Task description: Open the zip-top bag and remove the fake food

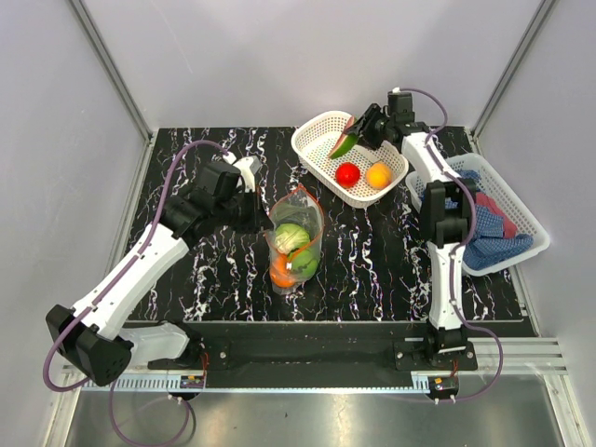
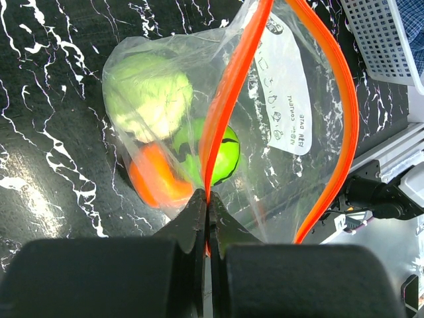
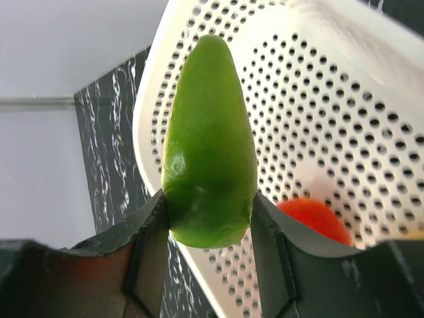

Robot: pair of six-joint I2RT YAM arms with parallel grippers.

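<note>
The clear zip-top bag (image 1: 300, 212) lies mid-table with its orange-red zip strip (image 2: 232, 93) spread open. Inside it are a pale green cabbage ball (image 2: 149, 93), a bright green round fruit (image 2: 222, 149) and an orange ball (image 2: 156, 179). My left gripper (image 2: 207, 199) is shut on one side of the zip strip; in the top view it (image 1: 259, 212) sits at the bag's left edge. My right gripper (image 3: 209, 218) is shut on the green-rinded watermelon slice (image 3: 209, 139), holding it (image 1: 343, 144) over the white basket (image 1: 317, 130). A red tomato (image 1: 347, 173) and an orange ball (image 1: 378, 175) lie in that basket.
A second white lattice basket (image 1: 526, 209) at the right edge holds blue cloths (image 1: 484, 244) and a red cloth (image 1: 494, 212). The right arm's upright link (image 1: 445, 251) stands well to the right of the bag. Grey walls close in the table at back and sides.
</note>
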